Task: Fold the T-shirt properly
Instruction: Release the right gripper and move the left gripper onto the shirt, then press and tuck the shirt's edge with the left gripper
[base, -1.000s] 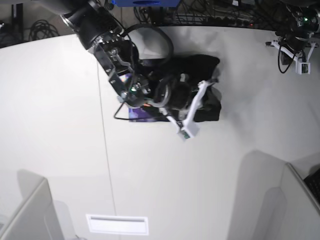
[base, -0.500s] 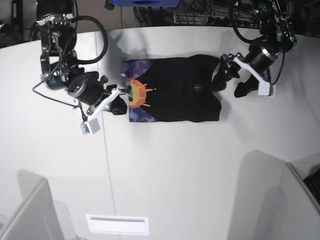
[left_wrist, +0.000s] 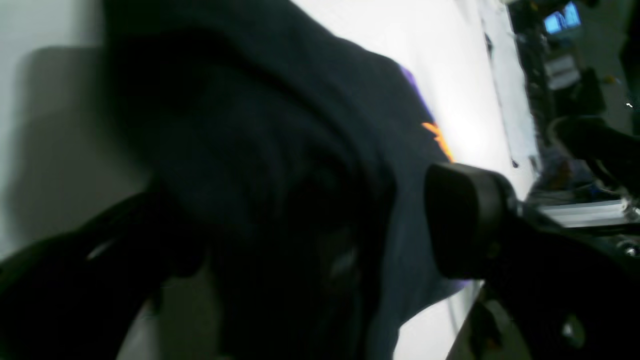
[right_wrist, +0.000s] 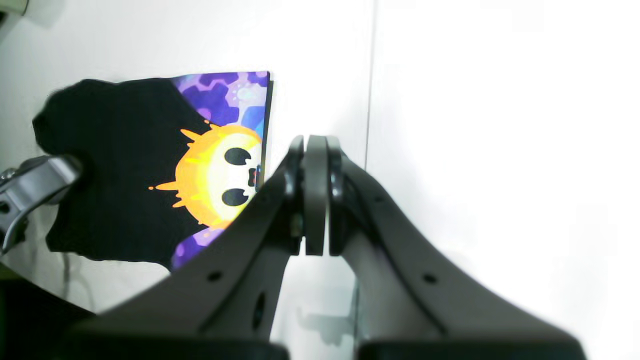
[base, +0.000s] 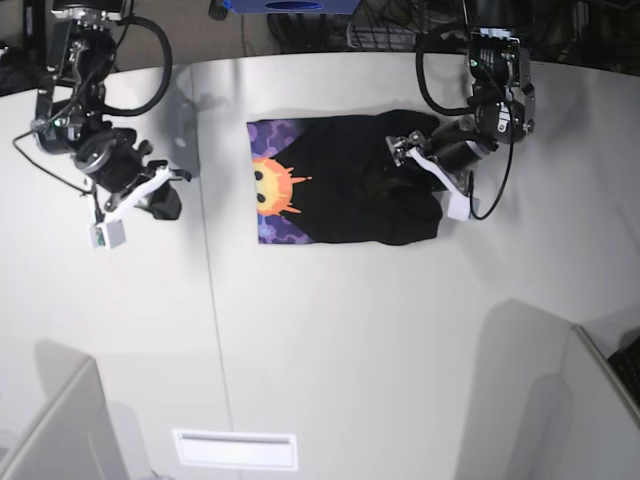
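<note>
The T-shirt (base: 345, 185) lies folded into a rough rectangle at the table's far middle, black, with the sun-face print (base: 268, 185) showing at its left end. My left gripper (base: 415, 160) sits at the shirt's right edge, jaws open, with black cloth (left_wrist: 260, 165) bunched between the fingers (left_wrist: 465, 220). My right gripper (base: 165, 200) is off to the left, clear of the shirt and shut on nothing. In the right wrist view its closed tips (right_wrist: 315, 195) hang above bare table, with the T-shirt (right_wrist: 115, 165) beyond them.
The white table (base: 350, 330) has a seam line (base: 215, 330) running front to back, left of the shirt. Grey partition corners (base: 50, 420) rise at the front left and front right. Cables and racks lie beyond the far edge.
My right arm has pulled off the shirt and moved well to the left. My left arm has come down from the far right to the shirt's right edge, and its jaws have opened.
</note>
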